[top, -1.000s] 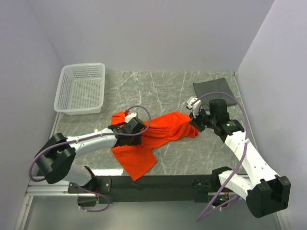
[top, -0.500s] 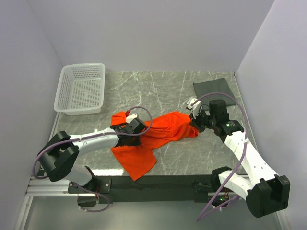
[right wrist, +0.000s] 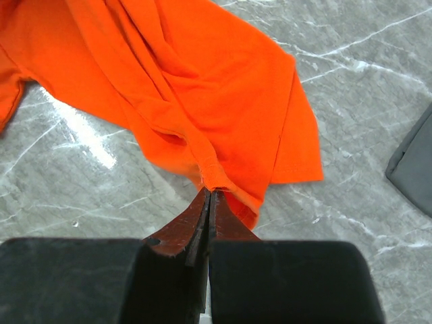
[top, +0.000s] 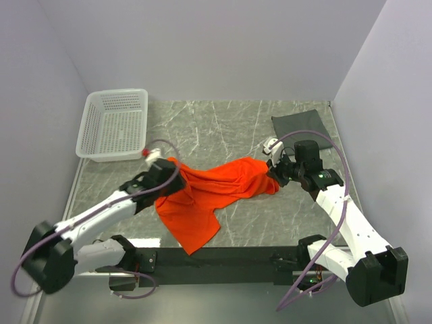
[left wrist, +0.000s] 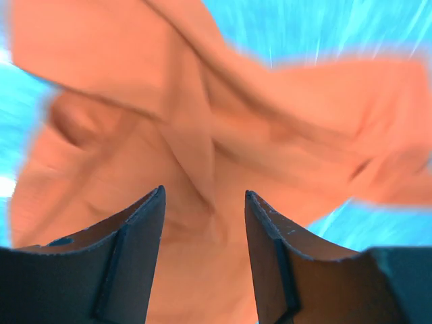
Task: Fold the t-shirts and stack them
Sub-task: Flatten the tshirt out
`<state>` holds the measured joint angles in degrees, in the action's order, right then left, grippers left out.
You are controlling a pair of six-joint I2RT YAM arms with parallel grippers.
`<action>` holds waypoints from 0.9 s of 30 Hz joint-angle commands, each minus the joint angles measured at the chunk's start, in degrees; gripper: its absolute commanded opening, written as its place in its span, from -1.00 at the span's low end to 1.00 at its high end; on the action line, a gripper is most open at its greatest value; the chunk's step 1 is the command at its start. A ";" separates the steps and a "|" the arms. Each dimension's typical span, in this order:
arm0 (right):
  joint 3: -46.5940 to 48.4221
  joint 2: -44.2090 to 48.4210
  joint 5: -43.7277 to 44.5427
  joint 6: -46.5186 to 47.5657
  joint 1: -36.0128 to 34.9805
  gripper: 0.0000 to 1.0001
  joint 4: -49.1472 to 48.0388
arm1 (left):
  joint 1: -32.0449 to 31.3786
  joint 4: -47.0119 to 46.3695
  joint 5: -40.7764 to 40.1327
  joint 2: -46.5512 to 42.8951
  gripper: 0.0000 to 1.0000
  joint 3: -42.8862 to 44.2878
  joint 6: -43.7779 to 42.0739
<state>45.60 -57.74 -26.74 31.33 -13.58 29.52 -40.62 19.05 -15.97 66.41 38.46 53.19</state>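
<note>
Orange t-shirt point(top: 216, 192) lies crumpled across the middle of the bench point(top: 223, 128), strung roughly left to right between the two arms. One broad flap of it spreads flat toward the near edge, in front of the left arm.

Right gripper point(right wrist: 209, 202): jaws pinched tight together on a bunched hem at the shirt's right end. The wrist view shows the cloth gathered into a narrow ridge that runs straight into the closed tips, no gap between them. The rest of the shirt fans out away from the jaws, and a loose corner rests on the marble just right of them.

Left gripper point(left wrist: 202, 192): jaws spread apart, nothing clamped. Its wrist view is motion-blurred, but the two dark fingers point(left wrist: 128, 236) clearly stand apart with wrinkled orange cloth showing in the gap and beyond it. Cannot tell whether the tips touch the fabric. From above, this gripper sits at the shirt's far-left end, right over the raised fold there.

Grey t-shirt point(top: 304, 131) is a flat dark piece in the far right corner of the bench, well apart from the orange one and beyond the right gripper. Its edge just shows at the right side of the right wrist view.

White basket point(top: 111, 154) sits at the far left corner, apart from both shirts.
</note>
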 commanded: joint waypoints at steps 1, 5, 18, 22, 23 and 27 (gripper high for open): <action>0.10 0.08 -1.03 -0.39 0.49 -1.00 -1.66 | 9.03 -6.65 5.23 -6.46 0.10 -4.26 4.02; 0.19 -0.01 -1.03 -0.39 0.49 -1.00 -1.66 | 14.68 -9.12 8.40 -7.01 0.04 -4.36 6.04; 0.19 -0.36 -1.12 -0.22 0.66 -1.00 -1.66 | 18.21 -9.55 10.69 2.32 -0.01 -2.95 11.59; 0.19 -0.36 -1.12 -0.31 0.66 -1.00 -1.57 | 18.47 -11.83 13.15 3.55 -0.01 -2.86 10.01; 0.10 -0.36 -1.03 -0.31 0.58 -1.00 -1.66 | 18.47 -12.45 14.37 4.07 -0.03 -2.86 9.31; 0.19 -0.27 -1.03 -0.22 0.66 -1.00 -1.57 | 18.47 -16.06 21.92 4.52 -0.18 -4.26 3.86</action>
<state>45.60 -58.19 -27.09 31.35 -13.45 29.52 -22.20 7.62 -0.49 70.70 35.42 61.14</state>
